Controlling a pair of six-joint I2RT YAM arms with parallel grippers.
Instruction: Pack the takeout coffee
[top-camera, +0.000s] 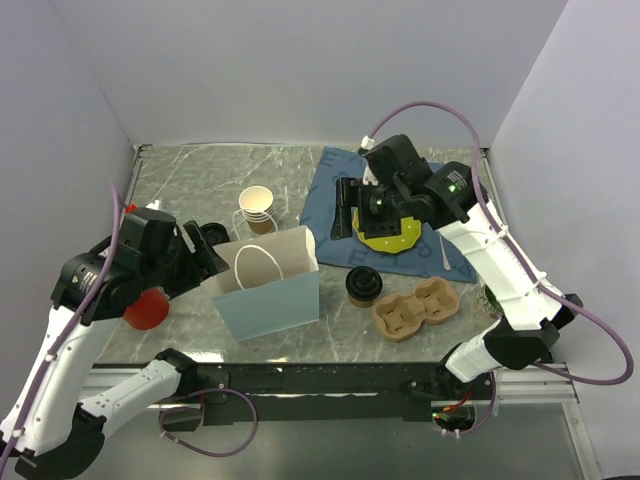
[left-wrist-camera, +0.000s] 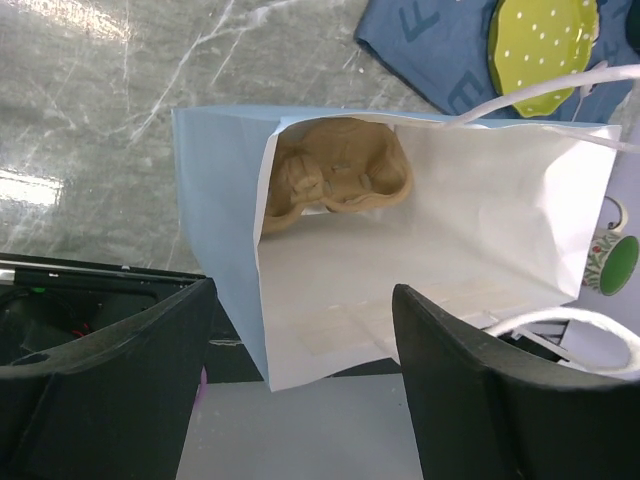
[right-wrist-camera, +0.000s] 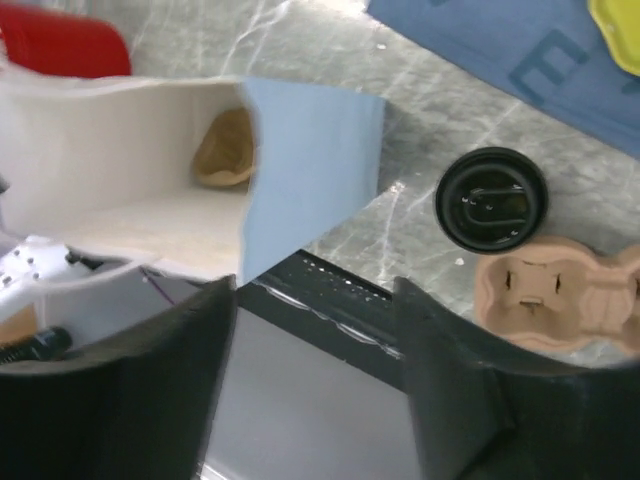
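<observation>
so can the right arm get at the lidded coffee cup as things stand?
Probably yes. The coffee cup stands in the open between the paper bag and the cup carrier, nothing over its lid. The right gripper is open. The carrier sits close, so finger room there looks tight.

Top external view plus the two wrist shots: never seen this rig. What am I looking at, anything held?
Two robot arms are bolted at the near edge of the table. The top view looks down from behind them; each wrist view looks past that arm's own two fingers. The left gripper, open and empty, faces the mouth of a light blue paper bag. The right gripper, near the blue cloth, is open and empty too. On the table: the takeout coffee with its black lid, a cardboard cup carrier, a stack of cream cups, a yellow-green plate. A tan carrier-like piece lies inside the bag.
</observation>
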